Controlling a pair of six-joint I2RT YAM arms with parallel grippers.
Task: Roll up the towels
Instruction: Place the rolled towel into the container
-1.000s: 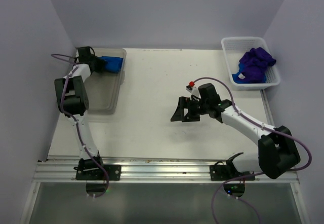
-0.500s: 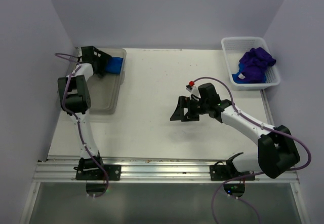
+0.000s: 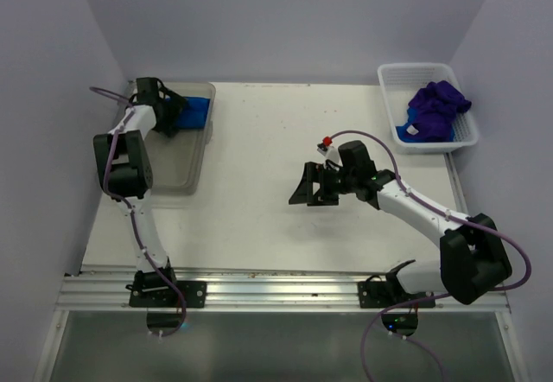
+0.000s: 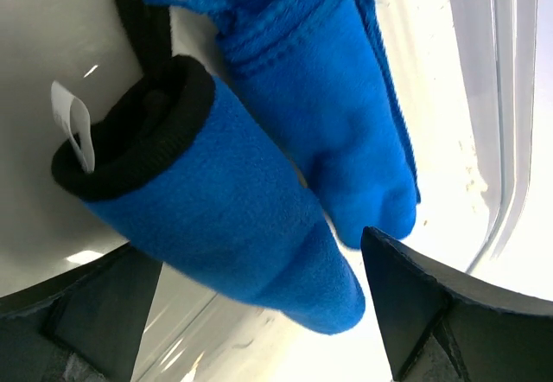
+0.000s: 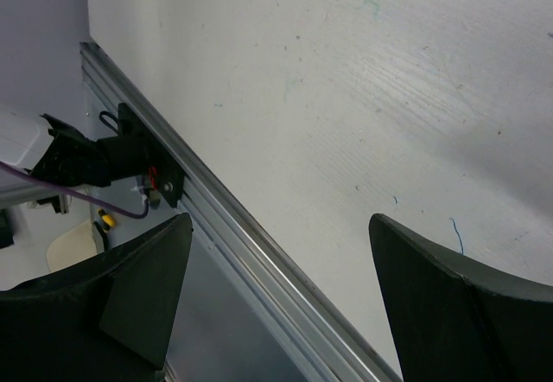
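Observation:
Two rolled blue towels lie side by side in the clear bin (image 3: pixel 177 170) at the back left. In the left wrist view the nearer roll (image 4: pixel 216 192) has a black edge and a white tag, and the second roll (image 4: pixel 328 97) lies behind it. My left gripper (image 3: pixel 177 114) hangs over them, open, its fingers (image 4: pixel 449 313) apart from the cloth on both sides. Purple towels (image 3: pixel 436 105) are heaped in the white basket (image 3: pixel 413 68) at the back right, with a blue towel (image 3: pixel 403 131) under them. My right gripper (image 3: pixel 302 186) stands open above the middle of the table, holding nothing.
The white table (image 5: pixel 346 97) runs to a metal rail (image 5: pixel 242 226) along its near edge, where both arm bases are bolted. Purple walls close in the left, right and back sides.
My left gripper has opened and let go of the black-edged blue roll, which now rests in the bin. The right arm has barely moved.

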